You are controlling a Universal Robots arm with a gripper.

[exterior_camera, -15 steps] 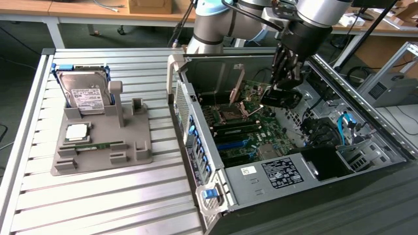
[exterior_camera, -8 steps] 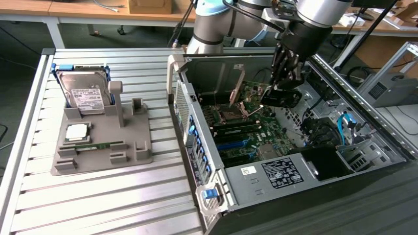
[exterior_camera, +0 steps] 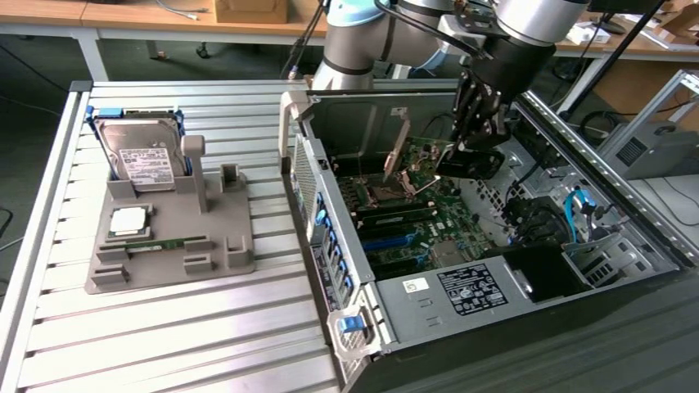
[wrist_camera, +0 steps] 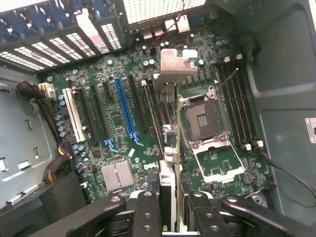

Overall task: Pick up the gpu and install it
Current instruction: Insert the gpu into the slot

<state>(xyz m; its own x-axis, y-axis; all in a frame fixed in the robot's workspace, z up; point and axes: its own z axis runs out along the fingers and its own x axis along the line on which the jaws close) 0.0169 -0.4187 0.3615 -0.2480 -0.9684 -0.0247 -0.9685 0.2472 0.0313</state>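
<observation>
One gpu (wrist_camera: 173,69) clamped in one pincer (wrist_camera: 173,210) above motherboard (wrist_camera: 114,122); one hard drive (exterior_camera: 142,155) on one tray (exterior_camera: 164,266).

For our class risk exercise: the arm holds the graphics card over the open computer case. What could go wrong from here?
The gpu, gripped edge-on by the gripper, hangs over the motherboard beside the open CPU socket. Lowered off line, it could miss the expansion slots and hit the socket. Its metal bracket might also catch on the case's rear slot covers.
</observation>
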